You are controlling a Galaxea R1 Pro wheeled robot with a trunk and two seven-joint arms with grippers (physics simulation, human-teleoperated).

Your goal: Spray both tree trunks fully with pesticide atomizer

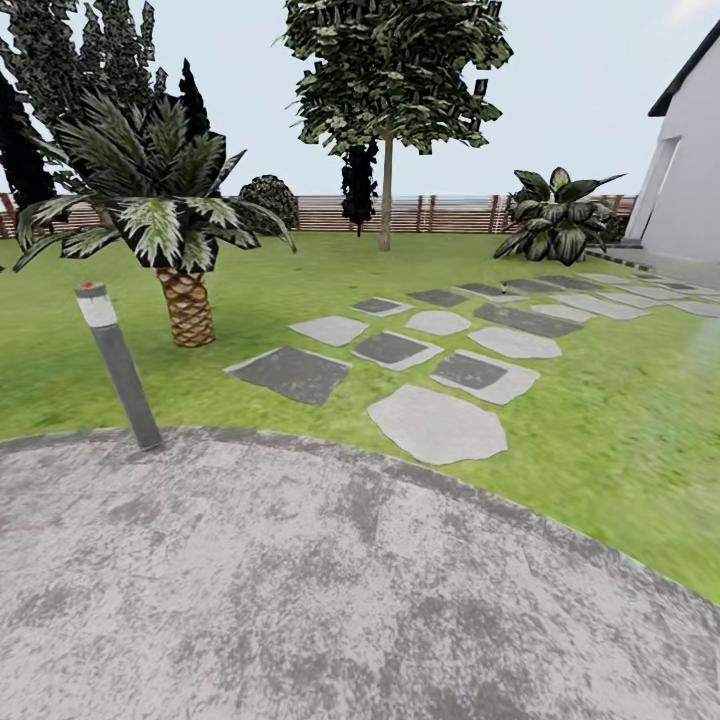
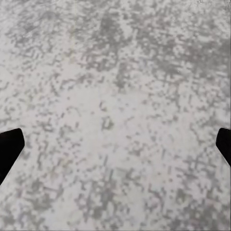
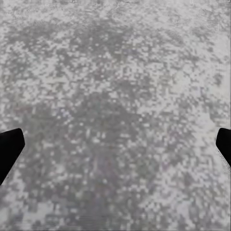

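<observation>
Paving (image 1: 330,590) is seen beneath both spread, empty hands, left (image 2: 115,144) and right (image 3: 115,144); a tree (image 1: 385,195) is sighted far ahead across the lawn (image 1: 600,420), equally distant from each.

no readable text, labels or signs

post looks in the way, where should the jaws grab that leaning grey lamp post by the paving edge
Probably the lamp post at mid-shaft, below its pale cap. Come in level from the paving side, jaws spanning its width. The shaft is slim and leans slightly, so tilt to match.
</observation>
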